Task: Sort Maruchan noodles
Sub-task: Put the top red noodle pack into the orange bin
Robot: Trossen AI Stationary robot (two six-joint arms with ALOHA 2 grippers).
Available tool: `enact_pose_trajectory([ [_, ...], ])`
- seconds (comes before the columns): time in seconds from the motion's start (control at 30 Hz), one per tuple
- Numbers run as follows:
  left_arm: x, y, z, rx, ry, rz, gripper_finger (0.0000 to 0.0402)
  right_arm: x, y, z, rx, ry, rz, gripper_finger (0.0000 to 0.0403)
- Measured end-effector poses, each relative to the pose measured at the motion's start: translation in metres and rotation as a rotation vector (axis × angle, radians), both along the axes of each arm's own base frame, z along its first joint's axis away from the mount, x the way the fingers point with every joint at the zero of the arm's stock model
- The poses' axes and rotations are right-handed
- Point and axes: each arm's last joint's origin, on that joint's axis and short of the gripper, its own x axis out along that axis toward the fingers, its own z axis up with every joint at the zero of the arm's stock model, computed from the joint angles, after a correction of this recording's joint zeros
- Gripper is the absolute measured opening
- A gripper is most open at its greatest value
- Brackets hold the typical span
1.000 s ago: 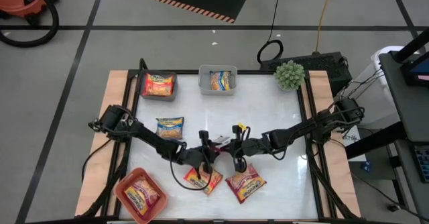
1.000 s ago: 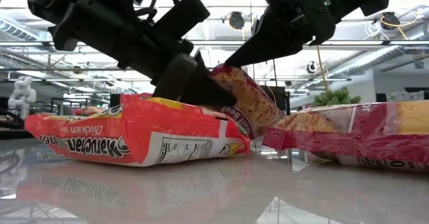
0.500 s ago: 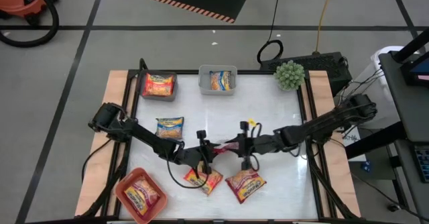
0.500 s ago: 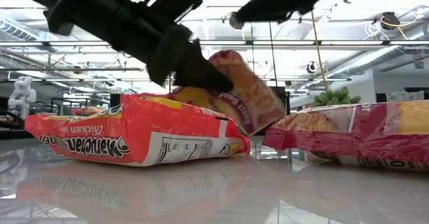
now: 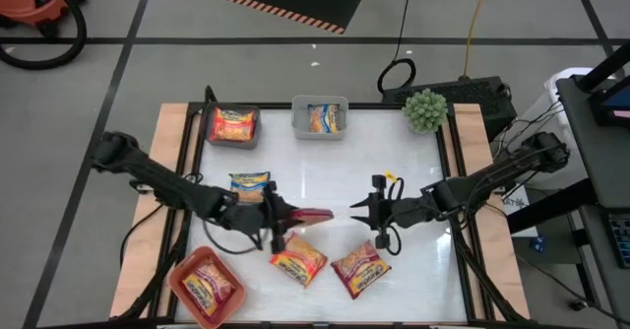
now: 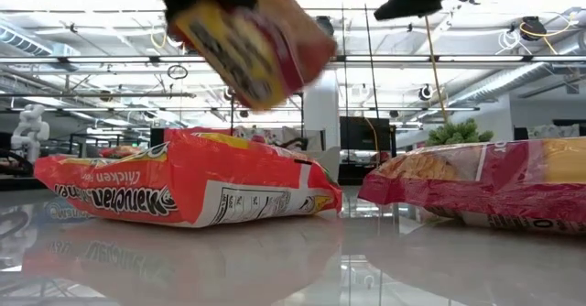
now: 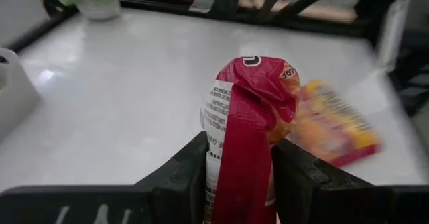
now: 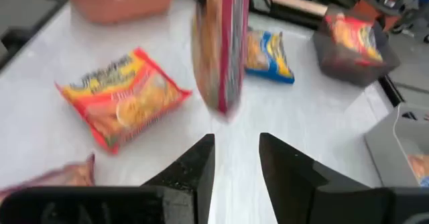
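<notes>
My left gripper (image 5: 279, 216) is shut on a silvery-pink noodle packet (image 5: 310, 214), lifted above the table's middle; the low view shows the packet (image 6: 252, 45) high in the air. My right gripper (image 5: 364, 209) stands open to the right of it, apart, its fingers (image 8: 201, 163) pointing at the packet (image 8: 221, 56). An orange-red packet (image 5: 298, 263) and another pinkish-red packet (image 5: 360, 270) lie flat near the near edge. A blue packet (image 5: 250, 186) lies flat left of centre. My left gripper pinches the packet between its two fingers (image 7: 194, 170) at one end (image 7: 244, 163), coming level from the table's left. The packet stands on edge, sticks out past the fingertips toward the right and is lifted clear of the table.
A grey bin (image 5: 233, 125) with an orange packet and a clear bin (image 5: 320, 116) with a blue packet stand at the far edge. A salmon-red bin (image 5: 205, 285) with a packet sits at the near left corner. A small green plant (image 5: 425, 109) is at the far right corner.
My left gripper has carried the pink packet up and toward the left, away from my right gripper. My right gripper has come off the packet and drawn back toward the right edge.
</notes>
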Motion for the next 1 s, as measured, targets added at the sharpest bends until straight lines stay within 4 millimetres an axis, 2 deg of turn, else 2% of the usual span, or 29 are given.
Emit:
enact_pose_trajectory([
  [0.3, -0.053, 0.005, 0.045, -0.399, 0.011, -0.064, 0.0129, -0.002, -0.001, -0.003, -0.001, 0.034, -0.008, 0.0114],
  [0.47, -0.082, 0.001, 0.06, -0.545, 0.088, -0.221, 0.0129, -0.002, -0.001, -0.003, 0.008, 0.034, -0.012, 0.0114],
  [0.6, -0.106, -0.006, 0.065, -0.656, 0.174, -0.278, 0.0129, -0.002, 0.0, -0.003, 0.008, 0.034, -0.007, 0.0114],
  [0.73, -0.128, -0.015, 0.063, -0.748, 0.289, -0.262, 0.0129, -0.002, 0.001, -0.003, 0.008, 0.033, -0.006, 0.0114],
  [1.0, -0.154, -0.043, 0.056, -0.864, 0.354, -0.152, 0.0129, -0.002, 0.001, -0.003, 0.032, 0.031, -0.018, 0.0114],
])
